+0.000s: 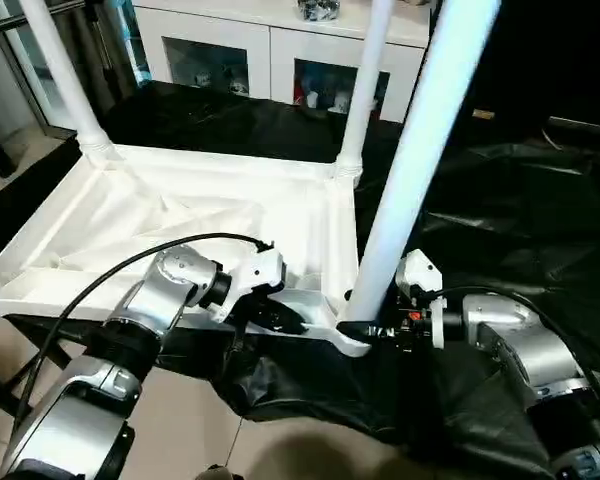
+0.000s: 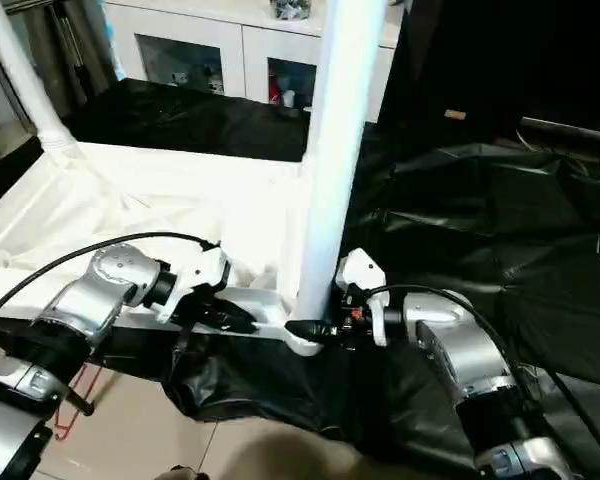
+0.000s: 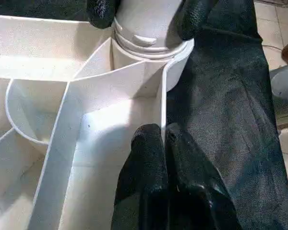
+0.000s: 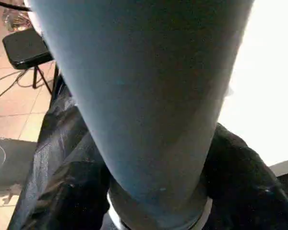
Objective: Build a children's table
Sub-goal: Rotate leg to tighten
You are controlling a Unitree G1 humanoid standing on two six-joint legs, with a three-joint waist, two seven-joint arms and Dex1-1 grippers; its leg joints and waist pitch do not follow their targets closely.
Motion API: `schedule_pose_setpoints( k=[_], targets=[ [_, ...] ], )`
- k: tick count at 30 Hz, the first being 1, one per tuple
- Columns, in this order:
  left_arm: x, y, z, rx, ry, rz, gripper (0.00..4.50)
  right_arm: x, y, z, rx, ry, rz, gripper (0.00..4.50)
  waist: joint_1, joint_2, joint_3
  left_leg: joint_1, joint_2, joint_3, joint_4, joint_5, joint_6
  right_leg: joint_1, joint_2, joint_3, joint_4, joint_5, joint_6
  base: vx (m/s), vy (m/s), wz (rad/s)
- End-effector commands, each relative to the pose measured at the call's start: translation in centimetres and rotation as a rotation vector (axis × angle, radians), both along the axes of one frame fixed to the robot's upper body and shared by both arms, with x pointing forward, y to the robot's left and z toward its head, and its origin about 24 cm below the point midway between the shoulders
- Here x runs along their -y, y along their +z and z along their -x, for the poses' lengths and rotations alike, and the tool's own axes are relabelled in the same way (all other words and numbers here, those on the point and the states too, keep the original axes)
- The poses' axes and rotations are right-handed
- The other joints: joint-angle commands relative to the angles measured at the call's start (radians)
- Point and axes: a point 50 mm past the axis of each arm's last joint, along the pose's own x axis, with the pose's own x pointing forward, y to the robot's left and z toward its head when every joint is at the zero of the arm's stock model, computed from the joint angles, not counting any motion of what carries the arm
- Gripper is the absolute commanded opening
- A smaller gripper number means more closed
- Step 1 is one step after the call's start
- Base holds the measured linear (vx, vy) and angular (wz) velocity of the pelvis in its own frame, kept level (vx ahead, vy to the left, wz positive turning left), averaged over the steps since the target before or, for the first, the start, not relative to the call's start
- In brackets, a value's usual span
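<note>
Inverted tabletop (image 1: pixel 180 215) lies ribbed side up across frame left and centre, on black sheeting (image 1: pixel 520 230). Three legs stand in corner sockets: upper left (image 1: pixel 65 80), upper centre (image 1: pixel 365 90), near leg (image 1: pixel 420 150) at centre. Right hand (image 1: pixel 365 325) grasps the near leg's base. Left hand (image 3: pixel 158 163) clenched, fingertips against a rib beside that socket.

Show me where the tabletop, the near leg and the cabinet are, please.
tabletop (image 1: pixel 180 215): left eye view, ribbed underside.
near leg (image 1: pixel 420 150): left eye view, mid shaft.
cabinet (image 1: pixel 270 50): left eye view, front between glass doors.
</note>
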Motion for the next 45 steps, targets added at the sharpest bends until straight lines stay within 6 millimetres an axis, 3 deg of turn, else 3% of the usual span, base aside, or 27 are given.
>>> schedule_pose_setpoints(
  k=[1,3,6,8,10,11,12,13,14,15,17,19,21,22,26,27,34,36,40,43,45],
  targets=[
    [0.2,0.2,-0.2,0.020,0.033,0.014,0.00,-0.7,-0.9,0.3,-0.038,0.016,0.017,2.43,0.001,-0.005,-0.057,0.024,0.040,-0.007,-0.075,-0.223,0.039,0.035,-0.046,0.051,-0.085,-0.082,-0.244,0.000,0.000,0.00],
    [0.2,0.2,-0.2,0.020,0.039,0.015,0.00,-0.8,-1.0,0.3,-0.040,0.018,0.014,2.32,0.000,-0.010,-0.055,0.024,0.040,-0.007,-0.076,-0.239,0.035,0.034,-0.046,0.051,-0.087,-0.101,-0.240,0.000,0.000,0.00],
    [0.4,0.2,-0.7,0.032,0.103,0.034,0.00,-1.4,-1.4,0.2,-0.039,-0.014,-0.012,2.25,-0.002,-0.006,-0.051,0.029,0.041,-0.008,-0.082,-0.295,0.009,0.029,-0.048,0.054,-0.095,-0.181,-0.226,0.000,0.000,0.00],
    [0.5,0.2,-0.9,0.040,0.125,0.040,0.00,-1.5,-1.4,0.1,-0.038,-0.035,-0.023,2.18,-0.004,-0.010,-0.049,0.028,0.040,-0.009,-0.084,-0.327,-0.005,0.029,-0.049,0.055,-0.101,-0.242,-0.209,0.000,0.000,0.00],
    [1.3,0.5,-2.2,0.091,0.268,0.067,0.00,-2.4,-1.9,-0.7,-0.026,-0.172,-0.073,2.11,-0.005,-0.011,-0.048,0.031,0.040,-0.011,-0.086,-0.351,-0.018,0.024,-0.051,0.059,-0.107,-0.304,-0.188,0.000,0.000,0.00],
    [1.3,0.5,-2.2,0.091,0.268,0.067,0.00,-2.4,-1.9,-0.7,-0.026,-0.172,-0.073,2.09,-0.008,-0.017,-0.047,0.031,0.040,-0.010,-0.086,-0.354,-0.022,0.020,-0.049,0.060,-0.107,-0.313,-0.186,0.000,0.000,0.00],
    [2.1,0.8,-3.1,0.121,0.367,0.082,0.00,-3.3,-2.6,-1.4,-0.038,-0.307,-0.079,2.09,-0.008,-0.015,-0.048,0.034,0.038,-0.012,-0.087,-0.360,-0.035,0.017,-0.050,0.061,-0.108,-0.337,-0.180,0.000,0.000,0.00],
    [2.8,0.9,-3.4,0.132,0.403,0.091,0.00,-3.9,-3.1,-1.8,-0.039,-0.385,-0.072,2.07,-0.016,-0.015,-0.048,0.030,0.037,-0.016,-0.089,-0.364,-0.052,0.017,-0.049,0.059,-0.105,-0.342,-0.179,0.000,0.000,0.00],
    [2.8,0.9,-3.4,0.132,0.403,0.091,0.00,-3.9,-3.1,-1.8,-0.039,-0.385,-0.072,2.06,-0.018,-0.020,-0.050,0.027,0.037,-0.016,-0.090,-0.357,-0.057,0.020,-0.049,0.058,-0.106,-0.343,-0.172,0.000,0.000,0.00],
    [3.3,1.0,-3.5,0.138,0.415,0.098,0.00,-4.3,-3.4,-2.1,-0.046,-0.429,-0.072,2.06,-0.020,-0.018,-0.051,0.023,0.036,-0.018,-0.091,-0.340,-0.054,0.024,-0.047,0.058,-0.104,-0.315,-0.168,0.000,0.000,0.00],
    [4.4,1.1,-3.8,0.143,0.448,0.112,0.00,-5.4,-3.8,-2.5,-0.078,-0.513,-0.096,2.04,-0.026,-0.015,-0.051,0.032,0.036,-0.013,-0.091,-0.355,-0.039,0.015,-0.043,0.060,-0.108,-0.274,-0.182,0.000,0.000,0.00],
    [5.3,1.3,-3.9,0.167,0.455,0.110,0.00,-6.4,-3.8,-2.9,-0.098,-0.570,-0.109,2.04,-0.024,-0.023,-0.051,0.035,0.033,-0.011,-0.089,-0.371,-0.026,0.013,-0.046,0.063,-0.116,-0.309,-0.177,0.000,0.000,0.00],
    [6.4,1.5,-4.1,0.179,0.471,0.122,0.00,-7.9,-3.7,-3.4,-0.110,-0.634,-0.115,2.04,-0.025,-0.017,-0.050,0.032,0.034,-0.011,-0.090,-0.366,-0.029,0.010,-0.047,0.065,-0.117,-0.324,-0.171,0.000,0.000,0.00],
    [6.6,1.5,-4.0,0.177,0.464,0.127,0.00,-8.2,-3.6,-3.5,-0.112,-0.632,-0.121,2.04,-0.025,-0.013,-0.050,0.034,0.035,-0.014,-0.093,-0.376,-0.041,0.009,-0.046,0.063,-0.117,-0.332,-0.167,0.000,0.000,0.00],
    [7.2,1.6,-3.9,0.185,0.438,0.135,0.00,-9.2,-3.2,-3.6,-0.078,-0.587,-0.129,2.04,-0.025,-0.016,-0.053,0.033,0.036,-0.012,-0.096,-0.371,-0.033,0.012,-0.041,0.063,-0.116,-0.264,-0.170,0.000,0.000,0.00],
    [7.3,1.6,-3.9,0.188,0.434,0.135,0.00,-9.2,-3.1,-3.6,-0.068,-0.582,-0.126,2.60,-0.025,-0.015,-0.053,0.033,0.036,-0.011,-0.096,-0.365,-0.030,0.013,-0.042,0.063,-0.115,-0.250,-0.175,0.000,0.000,0.00],
    [6.4,1.4,-2.8,0.162,0.282,0.154,0.00,-7.0,-2.2,-3.6,-0.030,-0.449,-0.124,3.03,-0.022,-0.017,-0.053,0.032,0.037,-0.007,-0.097,-0.347,-0.008,0.016,-0.042,0.063,-0.122,-0.259,-0.170,0.000,0.000,0.00],
    [6.0,1.3,-2.0,0.135,0.188,0.166,0.00,-5.9,-1.8,-3.2,-0.020,-0.356,-0.123,3.03,-0.021,-0.016,-0.055,0.030,0.038,-0.005,-0.095,-0.319,0.006,0.020,-0.043,0.065,-0.116,-0.205,-0.181,0.000,0.000,0.00],
    [5.3,1.3,-1.4,0.098,0.100,0.154,0.00,-4.3,-1.4,-2.4,-0.020,-0.220,-0.083,3.03,-0.013,-0.012,-0.065,0.030,0.037,0.003,-0.079,-0.171,0.070,0.033,-0.036,0.062,-0.088,0.062,-0.254,0.026,0.001,0.00],
    [4.7,1.3,-1.2,0.090,0.063,0.142,0.00,-2.9,-1.4,-1.5,-0.036,-0.111,-0.040,3.03,-0.003,-0.014,-0.066,0.031,0.037,0.007,-0.073,-0.128,0.105,0.035,-0.038,0.062,-0.080,0.128,-0.276,0.000,0.000,0.00],
    [4.3,1.3,-1.0,0.063,0.035,0.139,0.00,-2.0,-1.5,-0.8,-0.048,-0.049,-0.009,3.03,0.007,-0.017,-0.064,0.034,0.039,0.010,-0.073,-0.136,0.107,0.035,-0.037,0.060,-0.082,0.107,-0.280,0.000,0.000,0.00]
  ],
)
